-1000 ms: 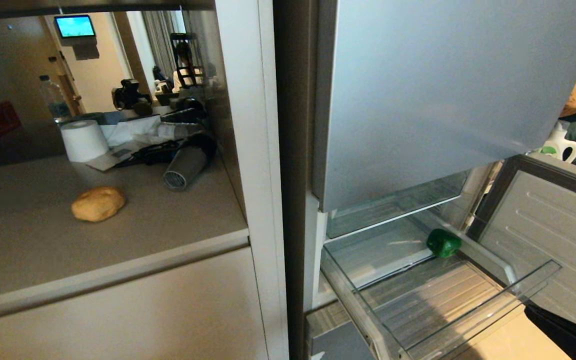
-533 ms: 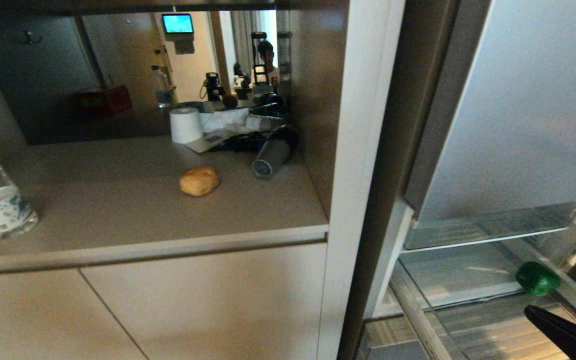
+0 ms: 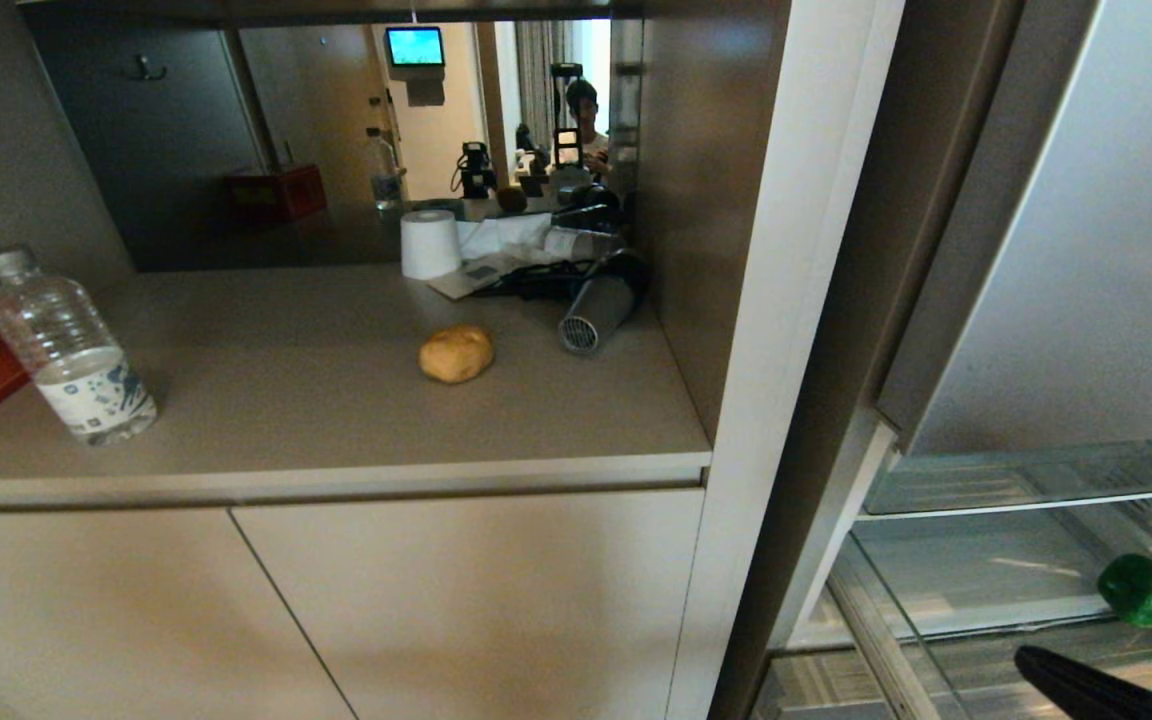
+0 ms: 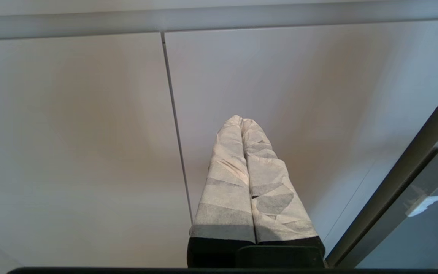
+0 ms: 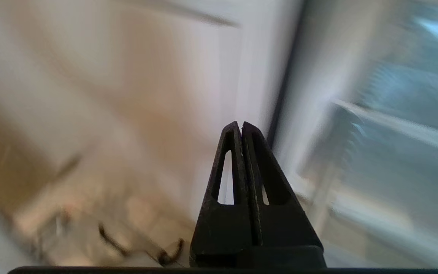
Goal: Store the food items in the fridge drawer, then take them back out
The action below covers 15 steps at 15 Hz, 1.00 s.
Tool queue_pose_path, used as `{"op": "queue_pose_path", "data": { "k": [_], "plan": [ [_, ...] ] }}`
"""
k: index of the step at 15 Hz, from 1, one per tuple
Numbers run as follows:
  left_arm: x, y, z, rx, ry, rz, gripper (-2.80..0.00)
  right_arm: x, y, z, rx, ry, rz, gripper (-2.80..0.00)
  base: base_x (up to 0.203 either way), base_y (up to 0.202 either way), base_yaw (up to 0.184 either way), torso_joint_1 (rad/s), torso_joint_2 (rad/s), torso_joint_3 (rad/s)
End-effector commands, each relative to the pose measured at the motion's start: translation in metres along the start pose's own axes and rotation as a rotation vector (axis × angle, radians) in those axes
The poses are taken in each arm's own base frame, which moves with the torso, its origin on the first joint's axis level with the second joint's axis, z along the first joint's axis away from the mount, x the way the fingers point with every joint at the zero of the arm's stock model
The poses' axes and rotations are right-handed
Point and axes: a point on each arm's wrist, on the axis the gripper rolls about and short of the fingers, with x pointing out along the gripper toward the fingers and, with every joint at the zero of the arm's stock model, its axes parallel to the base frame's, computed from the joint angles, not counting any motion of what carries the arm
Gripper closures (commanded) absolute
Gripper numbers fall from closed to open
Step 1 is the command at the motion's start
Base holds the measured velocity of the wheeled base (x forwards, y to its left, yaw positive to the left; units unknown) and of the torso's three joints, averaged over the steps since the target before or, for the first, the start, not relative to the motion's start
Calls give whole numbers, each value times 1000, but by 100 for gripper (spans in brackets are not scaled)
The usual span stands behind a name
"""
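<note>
The fridge [image 3: 1086,250] is being seen at the right, with its drawer [image 3: 896,640] pulled out below the door. Beside it, the counter [image 3: 336,400] is carrying the potato [image 3: 456,353], a bottle [image 3: 71,350], a paper roll [image 3: 431,243] and a hair dryer [image 3: 598,305]. The pepper [image 3: 1144,590] is lying at the drawer's far right side, so storing is judged about half done: the potato is not yet being stored, and the taking out is left entirely. The right tool [image 5: 241,127] is being held pressed shut and empty, low near the drawer front. The left tool [image 4: 241,121] is likewise closed on nothing, facing the cabinet doors [image 4: 89,133].
</note>
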Motion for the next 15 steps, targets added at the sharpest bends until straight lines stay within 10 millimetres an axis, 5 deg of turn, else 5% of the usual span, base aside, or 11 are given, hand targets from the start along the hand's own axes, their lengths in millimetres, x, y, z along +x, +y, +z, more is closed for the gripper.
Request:
{"op": "queue_pose_path", "data": {
  "k": [1, 7, 8, 9, 15],
  "plan": [
    [0, 0, 0, -1, 1, 0, 0, 7, 9, -6, -101, 47, 114, 0, 0, 0, 0, 0, 0, 0],
    [0, 0, 0, -1, 1, 0, 0, 78, 52, 39, -118, 12, 344, 0, 0, 0, 0, 0, 0, 0],
    [0, 0, 0, 0, 0, 2, 0, 93, 60, 47, -85, 11, 359, -171, 0, 0, 0, 0, 0, 0],
    [0, 0, 0, -1, 1, 2, 0, 110, 68, 53, -59, 16, 368, -280, 0, 0, 0, 0, 0, 0],
    [0, 0, 0, -1, 0, 2, 0, 204, 105, 82, -13, -41, 349, -280, 0, 0, 0, 0, 0, 0]
  ]
}}
